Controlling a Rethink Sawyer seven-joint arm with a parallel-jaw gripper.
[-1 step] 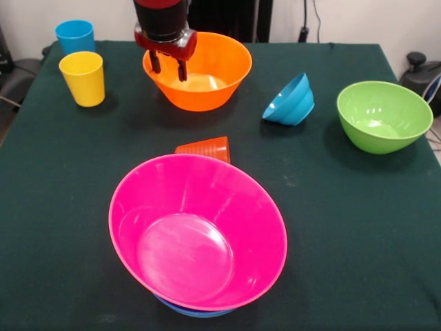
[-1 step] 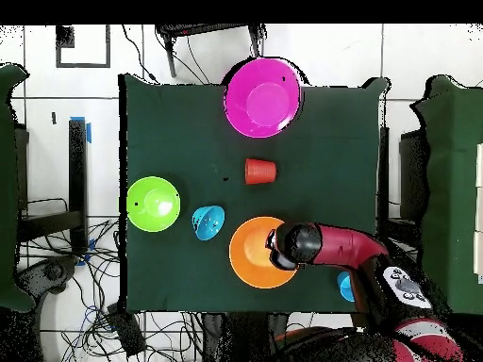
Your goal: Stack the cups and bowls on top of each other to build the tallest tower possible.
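While the fingers (image 1: 169, 66) stand parted, both are down inside the orange bowl.

Cups, three: blue cup (image 1: 74, 35), yellow cup (image 1: 83, 78), orange-red cup (image 1: 204, 147). Bowls, five visible: pink bowl (image 1: 198, 231), blue rim (image 1: 196, 312) beneath, orange bowl (image 1: 200, 71), green bowl (image 1: 383, 116), tipped blue bowl (image 1: 290, 101).

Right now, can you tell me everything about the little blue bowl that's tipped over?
The small blue bowl is glossy plastic with stepped ridges round its outside. It lies tipped on its side on the dark green tablecloth, its opening turned to the left in the front view, so the inside shows there as well as from overhead. It sits between the orange bowl and the green bowl, touching neither. Nothing rests in or on it.
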